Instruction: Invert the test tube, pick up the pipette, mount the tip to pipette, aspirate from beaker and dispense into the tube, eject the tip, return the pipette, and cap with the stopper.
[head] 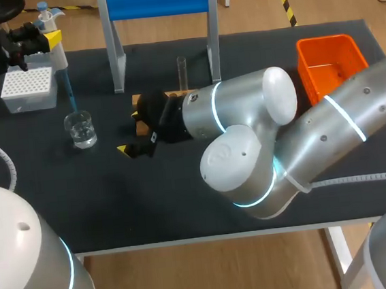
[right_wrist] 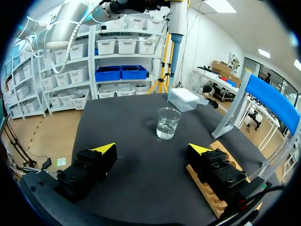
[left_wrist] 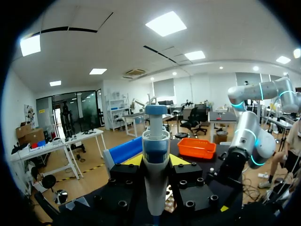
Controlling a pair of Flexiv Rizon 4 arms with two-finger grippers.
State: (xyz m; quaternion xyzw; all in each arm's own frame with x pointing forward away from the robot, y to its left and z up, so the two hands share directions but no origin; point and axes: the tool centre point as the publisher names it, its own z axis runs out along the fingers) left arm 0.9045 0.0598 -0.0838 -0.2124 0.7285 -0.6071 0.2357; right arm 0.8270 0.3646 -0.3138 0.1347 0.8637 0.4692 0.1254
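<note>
My left gripper (head: pixel 45 41) is at the table's far left, shut on the white pipette (head: pixel 56 52). In the left wrist view the pipette (left_wrist: pixel 156 155) stands upright between the yellow-tipped fingers (left_wrist: pixel 133 160). Its blue tip (head: pixel 68 88) points down and ends at the rim of the glass beaker (head: pixel 81 130), which holds clear liquid. My right gripper (head: pixel 129 131) stands open low over the mat, right of the beaker (right_wrist: pixel 167 122), with nothing between its fingers (right_wrist: pixel 104 149). A clear test tube (head: pixel 182 74) stands upright in the wooden rack (head: pixel 153 98), partly hidden by my right arm.
A white tip box (head: pixel 29 88) sits at the far left, behind the beaker. A stand with a blue bar (head: pixel 156 1) rises at the back middle. An orange bin (head: pixel 331 63) is at the back right. One right finger is over the wooden rack (right_wrist: pixel 209 193).
</note>
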